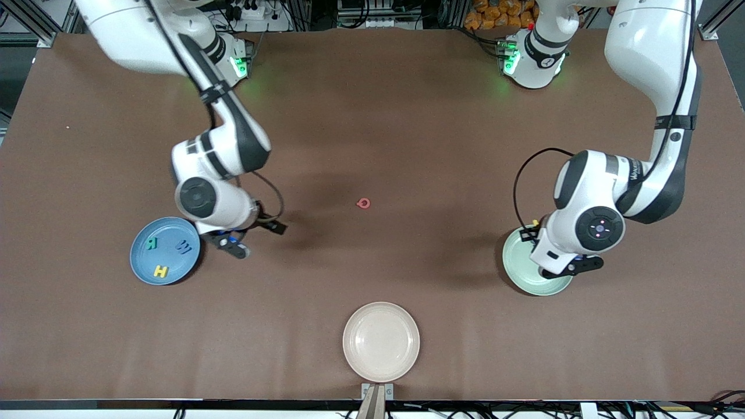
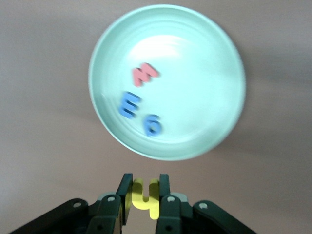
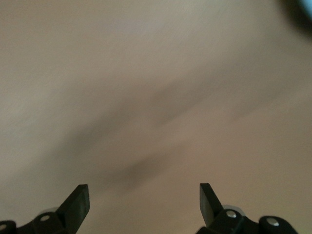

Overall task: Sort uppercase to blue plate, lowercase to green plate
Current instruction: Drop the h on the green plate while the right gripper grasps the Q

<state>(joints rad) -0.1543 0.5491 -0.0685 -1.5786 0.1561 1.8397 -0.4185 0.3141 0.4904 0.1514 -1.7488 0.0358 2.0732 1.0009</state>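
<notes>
Front view: your landmark is the beige plate (image 1: 381,341) at the desk (image 1: 372,116) edge nearest the camera. The blue plate (image 1: 165,251) sits farther from the camera than it, toward the right arm's end. In it you can read a teal R (image 1: 151,244), a blue W (image 1: 184,248) and a yellow H (image 1: 160,271). The right hand (image 1: 231,243) hangs over bare desk just beside that plate's rim. The green plate (image 1: 532,265) sits farther from the camera than the beige plate, toward the left arm's end, partly covered by the left arm's wrist. The left hand's tips are hidden here; a speck of yellow shows at the wrist's edge. The red Q (image 1: 364,203) lies alone on the desk, farther from the camera than the beige plate, about midway between the two coloured plates. Dark lettering runs along the left forearm, too small for you to read.

Left wrist view: the left hand (image 2: 145,195) is pinching the yellow h (image 2: 145,197) between its fingers, up in the air just off the green plate's (image 2: 214,73) rim. Three letters lie in that plate: red w (image 2: 144,74), blue m (image 2: 129,105), blue rounded letter (image 2: 153,126).

Right wrist view: right hand (image 3: 145,200) spread wide, nothing between the fingers, only blurred desk (image 3: 156,87) under it.
</notes>
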